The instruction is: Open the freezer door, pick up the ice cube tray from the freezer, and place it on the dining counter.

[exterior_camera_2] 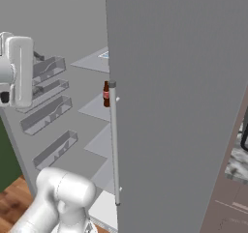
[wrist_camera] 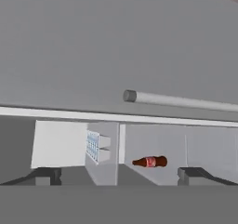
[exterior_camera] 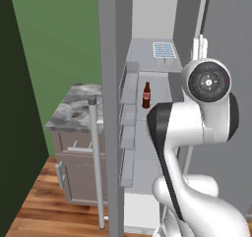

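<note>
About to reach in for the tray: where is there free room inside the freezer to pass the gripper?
Bare shelf lies left of the white tray with pale-blue cells on the upper shelf, and around the brown bottle one shelf down. Lower shelves look bare. Tightest along the open grey door's clear bins.

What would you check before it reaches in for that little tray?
1. Freezer door swung open, shelves exposed: ok.
2. Ice cube tray located, lying flat on an upper shelf: ok.
3. Gripper open, nothing between its fingertips: ok.
4. Bottle apart from the tray, standing one shelf lower: ok.
5. Gripper lined up with the tray: not ok; in the hand view the tray sits left of centre and well ahead of the fingertips.
6. Room above the tray for the fingers to come down: cannot tell.
</note>
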Robot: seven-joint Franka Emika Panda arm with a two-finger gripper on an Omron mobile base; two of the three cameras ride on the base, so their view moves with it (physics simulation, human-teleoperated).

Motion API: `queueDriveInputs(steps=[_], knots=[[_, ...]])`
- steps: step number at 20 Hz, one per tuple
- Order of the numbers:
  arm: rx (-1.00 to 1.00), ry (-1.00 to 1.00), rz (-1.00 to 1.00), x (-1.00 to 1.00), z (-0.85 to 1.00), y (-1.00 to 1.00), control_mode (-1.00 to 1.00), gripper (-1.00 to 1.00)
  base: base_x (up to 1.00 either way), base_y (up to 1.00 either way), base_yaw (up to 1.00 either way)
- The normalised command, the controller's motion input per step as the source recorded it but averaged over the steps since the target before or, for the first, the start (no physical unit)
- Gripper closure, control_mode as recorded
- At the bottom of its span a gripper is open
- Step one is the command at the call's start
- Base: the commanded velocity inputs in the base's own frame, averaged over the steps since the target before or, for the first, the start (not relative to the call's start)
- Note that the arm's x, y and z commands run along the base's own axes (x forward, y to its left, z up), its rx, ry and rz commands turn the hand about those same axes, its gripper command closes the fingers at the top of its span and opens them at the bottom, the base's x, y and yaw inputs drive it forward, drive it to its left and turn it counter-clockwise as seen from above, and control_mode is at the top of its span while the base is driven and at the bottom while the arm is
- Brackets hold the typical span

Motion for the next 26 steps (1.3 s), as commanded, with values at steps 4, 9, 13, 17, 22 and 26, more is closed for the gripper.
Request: queueDriveInputs(steps=[4, 9, 13, 17, 22, 26], knots=[[0.1, 0.1, -0.08, 0.73, 0.07, 0.0, -1.0, -1.0, 0.0, 0.0, 0.0], [0.07, 0.12, 0.0, 0.88, 0.0, -0.22, -1.0, -1.0, 0.0, 0.0, 0.0], [0.07, 0.12, 0.0, 0.9, -0.03, -0.3, -1.0, -1.0, 0.0, 0.0, 0.0], [0.04, 0.11, 0.0, 0.79, -0.07, -0.27, -1.0, -1.0, 0.0, 0.0, 0.0], [0.0, 0.11, 0.0, 0.73, -0.09, -0.13, -1.0, -1.0, 0.0, 0.0, 0.0], [0.0, 0.1, 0.0, 0.73, -0.12, -0.07, -1.0, -1.0, 0.0, 0.0, 0.0]])
